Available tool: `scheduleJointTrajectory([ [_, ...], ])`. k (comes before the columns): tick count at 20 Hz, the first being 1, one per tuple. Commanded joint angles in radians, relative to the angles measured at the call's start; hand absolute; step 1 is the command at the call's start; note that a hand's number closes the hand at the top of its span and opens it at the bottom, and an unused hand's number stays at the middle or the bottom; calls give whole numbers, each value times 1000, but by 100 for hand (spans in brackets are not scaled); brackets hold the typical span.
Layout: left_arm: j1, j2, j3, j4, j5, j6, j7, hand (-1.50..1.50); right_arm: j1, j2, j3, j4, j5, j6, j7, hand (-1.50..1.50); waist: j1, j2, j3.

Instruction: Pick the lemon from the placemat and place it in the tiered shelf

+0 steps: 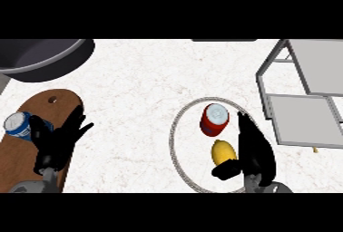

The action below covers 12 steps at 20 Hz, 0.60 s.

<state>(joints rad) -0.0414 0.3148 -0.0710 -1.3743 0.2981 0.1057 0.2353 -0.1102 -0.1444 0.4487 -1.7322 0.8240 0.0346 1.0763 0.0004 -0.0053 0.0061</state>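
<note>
On the placemat [175,136]: lemon [222,151] beside red can [214,119].
Right hand [253,149] is held beside the lemon, fingers uncurled; left hand [60,138] rests open.

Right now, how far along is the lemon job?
Nothing looks finished: the lemon lies on the round placemat, next to a red can. In hand: the right hand is beside the lemon, thumb near its lower end, fingers straight, not curled round it. Left: grasp, lift and set it in the tiered shelf. The left hand rests open over the wooden board.
</note>
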Motion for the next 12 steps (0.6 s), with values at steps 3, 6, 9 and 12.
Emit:
scheduleJointTrajectory([
  [3, 11, -19, 18, 59, -35, -24, -22, 0, -11, 82, -22, 133, 74, -89, -32, -150, 1, 6, -6],
  [6, -42, -57, 8, 83, -68, 13, 10, 0, -22, 87, -61, 133, 60, -64, -65, -150, -1, 6, -6],
  [9, -34, -36, 38, 29, -44, -9, 61, 0, 17, 115, -39, 167, 107, -129, -101, -150, 0, 5, -6],
  [12, 2, -31, 58, 83, -50, -61, -18, 0, -53, 142, -66, 249, 74, -110, -131, -150, 2, 6, -6],
])
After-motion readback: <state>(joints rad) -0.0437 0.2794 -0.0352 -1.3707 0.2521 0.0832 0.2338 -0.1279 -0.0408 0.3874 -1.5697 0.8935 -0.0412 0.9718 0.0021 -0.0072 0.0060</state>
